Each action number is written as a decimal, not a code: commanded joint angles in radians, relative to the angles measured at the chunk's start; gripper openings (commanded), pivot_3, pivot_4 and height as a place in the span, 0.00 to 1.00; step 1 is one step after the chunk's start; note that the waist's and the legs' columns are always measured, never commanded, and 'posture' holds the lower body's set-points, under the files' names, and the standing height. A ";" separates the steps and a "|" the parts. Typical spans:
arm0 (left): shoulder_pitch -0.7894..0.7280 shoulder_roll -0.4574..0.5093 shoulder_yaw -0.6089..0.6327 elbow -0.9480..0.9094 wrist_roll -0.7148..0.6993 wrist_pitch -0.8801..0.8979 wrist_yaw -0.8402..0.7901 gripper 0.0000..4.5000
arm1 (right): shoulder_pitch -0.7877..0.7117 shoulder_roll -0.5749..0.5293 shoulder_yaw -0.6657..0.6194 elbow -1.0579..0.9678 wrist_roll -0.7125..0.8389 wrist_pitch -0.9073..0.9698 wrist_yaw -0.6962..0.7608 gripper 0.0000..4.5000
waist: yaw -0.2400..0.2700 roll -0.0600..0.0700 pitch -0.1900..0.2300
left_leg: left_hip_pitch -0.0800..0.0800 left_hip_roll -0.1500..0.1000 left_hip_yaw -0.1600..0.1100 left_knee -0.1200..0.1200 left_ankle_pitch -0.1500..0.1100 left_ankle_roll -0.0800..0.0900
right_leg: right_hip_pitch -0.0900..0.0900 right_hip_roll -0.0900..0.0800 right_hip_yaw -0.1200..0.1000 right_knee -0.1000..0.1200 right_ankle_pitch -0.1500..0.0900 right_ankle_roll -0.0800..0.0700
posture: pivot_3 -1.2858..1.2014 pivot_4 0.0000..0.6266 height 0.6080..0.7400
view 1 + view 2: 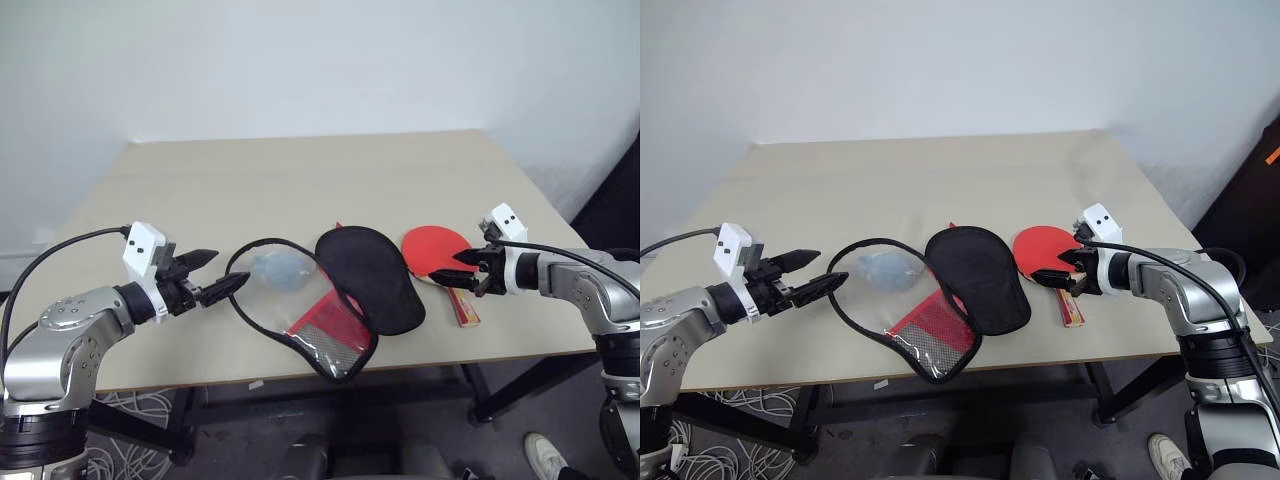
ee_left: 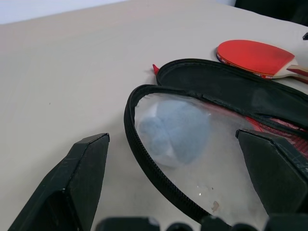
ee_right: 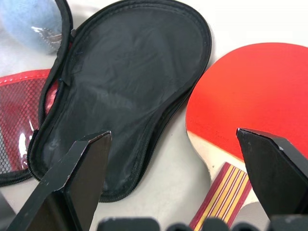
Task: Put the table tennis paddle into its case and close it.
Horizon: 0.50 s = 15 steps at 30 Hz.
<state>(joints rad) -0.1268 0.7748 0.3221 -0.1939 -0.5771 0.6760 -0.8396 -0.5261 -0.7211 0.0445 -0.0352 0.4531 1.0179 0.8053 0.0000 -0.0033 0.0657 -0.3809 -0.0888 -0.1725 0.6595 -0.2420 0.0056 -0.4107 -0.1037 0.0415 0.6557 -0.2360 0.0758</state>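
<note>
The case lies unzipped and spread open on the table, its black half to the right and its clear and red mesh half to the left. The table tennis paddle lies flat just right of the case, its striped handle pointing toward the table's front edge. My left gripper hovers open just left of the case's clear half. Over the paddle's handle end, my right gripper is open with nothing between its fingers.
A small grey-blue soft lump rests on the case's clear half. The tan table has free room behind the case. The front edge runs close below the case and the handle. A white wall stands behind.
</note>
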 commanded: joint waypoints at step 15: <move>-0.090 0.087 -0.020 0.114 -0.011 -0.068 -0.189 0.99 | 0.013 -0.081 -0.024 -0.124 -0.005 0.107 -0.072 1.00 | 0.000 0.000 0.000 | 0.000 0.000 0.000 0.000 0.000 0.000 | 0.000 -0.001 0.000 0.000 0.000 0.000 | 0.52 0.00 0.68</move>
<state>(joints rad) -0.1945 0.8371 0.2949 -0.0602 -0.5686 0.6193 -1.0071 -0.5046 -0.7876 0.0239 -0.1239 0.4583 1.1020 0.7552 0.0001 -0.0034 0.0658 -0.3814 -0.0887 -0.1722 0.6597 -0.2420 0.0057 -0.4107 -0.1046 0.0411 0.6555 -0.2361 0.0759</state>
